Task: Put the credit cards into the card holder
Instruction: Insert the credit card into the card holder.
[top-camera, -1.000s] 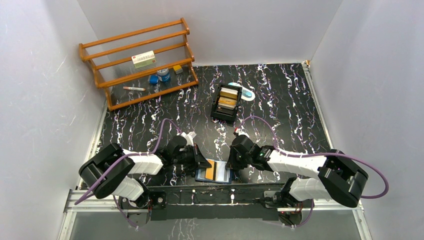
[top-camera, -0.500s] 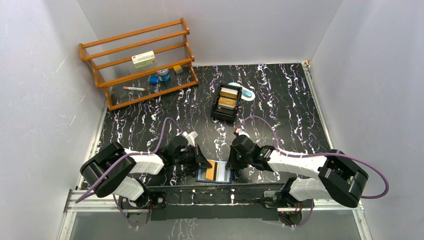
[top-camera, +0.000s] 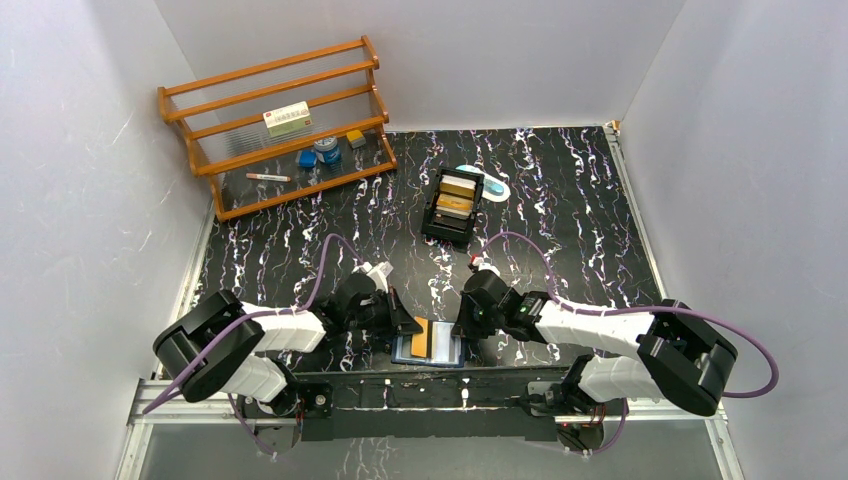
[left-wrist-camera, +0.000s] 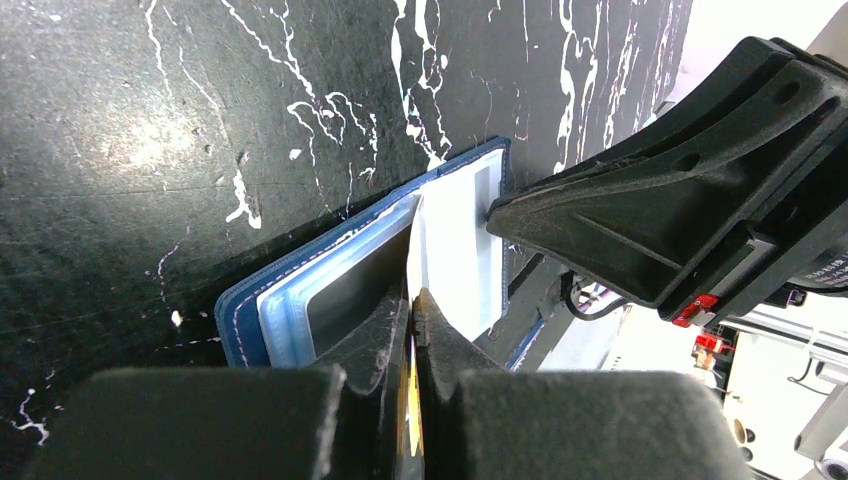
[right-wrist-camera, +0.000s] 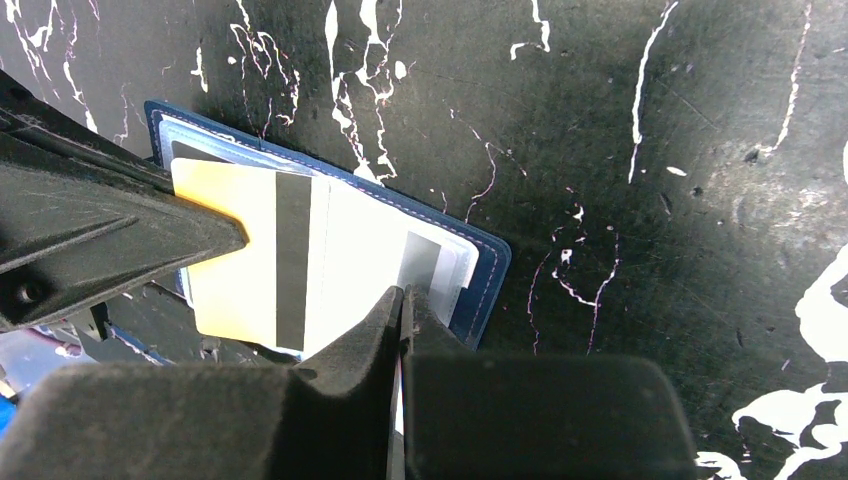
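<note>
The navy card holder (top-camera: 450, 352) lies open at the table's near edge, between both arms. My left gripper (top-camera: 408, 327) is shut on a gold credit card (right-wrist-camera: 235, 262) with a dark stripe, and the card's far end lies over the holder's light blue pockets (left-wrist-camera: 290, 310). In the left wrist view the card shows edge-on between the shut jaws of my left gripper (left-wrist-camera: 413, 295). My right gripper (right-wrist-camera: 402, 292) is shut on the holder's (right-wrist-camera: 488, 262) clear pocket edge on the right side. More credit cards (top-camera: 457, 197) sit in a black tray.
The black tray (top-camera: 437, 226) stands mid-table. A wooden rack (top-camera: 275, 125) at the back left holds a white box and small items. A small light-blue thing (top-camera: 495, 186) lies beside the tray. White walls close in on three sides.
My left arm has shifted slightly with the card. The holder and my right gripper stay where they were.
</note>
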